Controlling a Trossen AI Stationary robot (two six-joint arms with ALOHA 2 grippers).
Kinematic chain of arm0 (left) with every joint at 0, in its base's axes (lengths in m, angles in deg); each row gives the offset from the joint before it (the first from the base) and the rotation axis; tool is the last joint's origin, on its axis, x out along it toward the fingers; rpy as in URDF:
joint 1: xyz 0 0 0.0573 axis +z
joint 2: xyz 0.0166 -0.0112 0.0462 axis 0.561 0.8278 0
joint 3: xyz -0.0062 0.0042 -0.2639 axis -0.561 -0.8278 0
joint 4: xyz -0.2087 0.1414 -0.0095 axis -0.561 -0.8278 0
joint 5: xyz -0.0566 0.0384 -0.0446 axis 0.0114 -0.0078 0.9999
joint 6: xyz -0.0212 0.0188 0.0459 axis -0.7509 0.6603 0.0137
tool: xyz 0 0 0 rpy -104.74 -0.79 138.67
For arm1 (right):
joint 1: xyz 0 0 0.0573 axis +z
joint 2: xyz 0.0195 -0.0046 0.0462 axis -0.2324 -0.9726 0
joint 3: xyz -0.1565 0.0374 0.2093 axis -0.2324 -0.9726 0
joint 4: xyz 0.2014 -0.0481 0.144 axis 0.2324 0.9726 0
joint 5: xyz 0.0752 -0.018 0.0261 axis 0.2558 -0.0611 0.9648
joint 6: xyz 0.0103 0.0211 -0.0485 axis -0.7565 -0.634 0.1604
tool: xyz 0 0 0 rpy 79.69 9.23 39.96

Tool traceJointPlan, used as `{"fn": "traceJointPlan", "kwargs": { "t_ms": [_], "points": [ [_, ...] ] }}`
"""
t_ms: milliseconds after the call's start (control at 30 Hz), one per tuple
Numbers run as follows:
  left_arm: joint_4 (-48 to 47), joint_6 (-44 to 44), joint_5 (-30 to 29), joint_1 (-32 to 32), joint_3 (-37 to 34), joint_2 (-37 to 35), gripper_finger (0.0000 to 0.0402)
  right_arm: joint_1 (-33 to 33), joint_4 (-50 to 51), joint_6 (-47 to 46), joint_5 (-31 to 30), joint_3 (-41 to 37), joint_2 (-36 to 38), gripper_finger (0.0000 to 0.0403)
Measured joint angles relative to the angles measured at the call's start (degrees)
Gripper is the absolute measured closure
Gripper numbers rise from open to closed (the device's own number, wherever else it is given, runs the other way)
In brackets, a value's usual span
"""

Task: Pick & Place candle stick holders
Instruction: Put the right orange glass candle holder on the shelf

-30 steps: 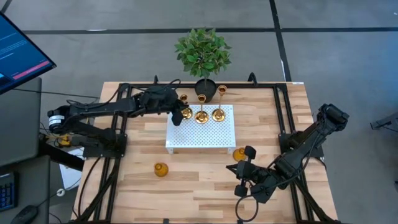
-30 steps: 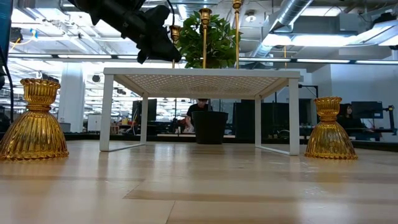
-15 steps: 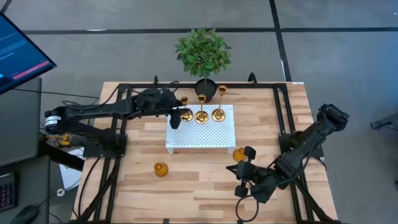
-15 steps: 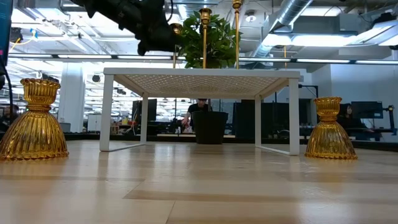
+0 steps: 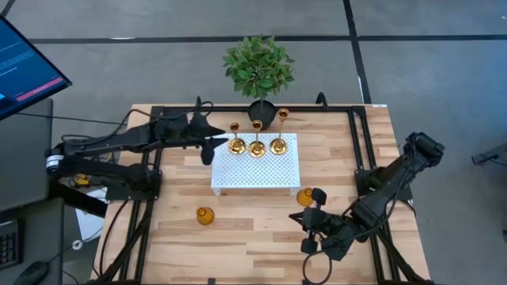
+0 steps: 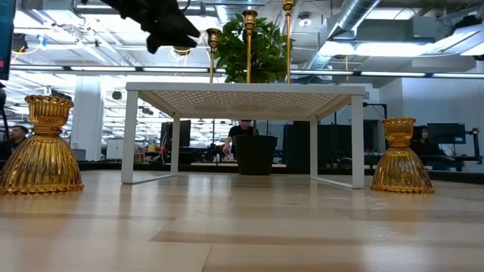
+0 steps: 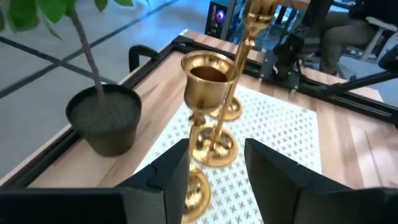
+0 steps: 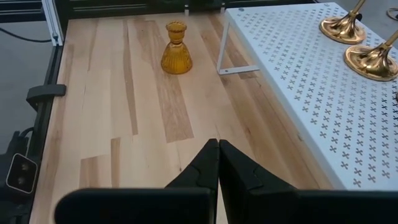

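Three tall gold candle stick holders stand by their round bases in a row on the far part of the white perforated tray [image 5: 255, 176]: left [image 5: 236, 145], middle [image 5: 257, 147], right [image 5: 278, 146]. Two short amber holders stand on the wood, one near the left [image 5: 205, 215] and one by the tray's near right corner [image 5: 305, 196]. My left gripper [image 5: 211, 149] is open, just left of the tray, with the left tall holder [image 7: 207, 78] ahead of its fingers, untouched. Near the front right, my right gripper [image 5: 301, 222] is shut and holds nothing.
A green plant in a black pot [image 5: 260, 107] stands at the table's far edge behind the tray. Black frame rails [image 5: 150, 190] run along the table's sides. Bare wood lies between the tray and the near edge. A monitor [image 5: 24, 67] stands off to the left.
My left gripper has let go of the left tall holder, which stays upright on the tray, and has drawn back toward the table's left edge, rising a little. My right arm has kept still.
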Motion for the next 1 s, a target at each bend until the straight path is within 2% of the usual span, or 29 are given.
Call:
{"fn": "traceJointPlan", "kwargs": {
  "t_ms": [100, 267, 433, 567, 667, 800, 1000],
  "points": [
    [-2.7, -0.2, 1.5, 0.0, 0.0, -2.5, 0.0248, 0.0, 0.0, 0.0, 0.0, 0.0, 0.0, 0.0403],
    [-4.5, -3.7, 9.1, 0.0, 0.0, -5.0, 0.0259, 0.0, -0.3, 0.0, 0.0, 0.0, 0.0, 0.0403],
    [-4.7, -0.1, 17.0, -2.0, 0.0, -5.0, 0.0299, 0.0, -0.5, 0.0, 0.0, 0.0, 0.0, 0.0403],
    [-4.8, 3.3, 17.3, -5.9, 0.0, -4.6, 0.0354, 0.0, -0.6, 0.0, 0.1, 0.0, 0.0, 0.0403],
    [-4.6, 5.2, 17.3, -9.0, 0.0, -4.4, 0.0392, 0.0, -0.1, -0.2, 2.3, 0.0, 0.0, 0.0403],
    [-1.3, 10.0, 17.2, -15.1, -1.9, -4.5, 0.0396, 0.0, 0.7, -3.2, 4.5, 0.0, 0.0, 0.0403],
    [8.9, 10.6, 14.9, -24.7, -8.8, -4.5, 0.0398, 0.0, 1.8, -4.1, 5.6, 0.0, 0.0, 0.0403]
  ]
}}
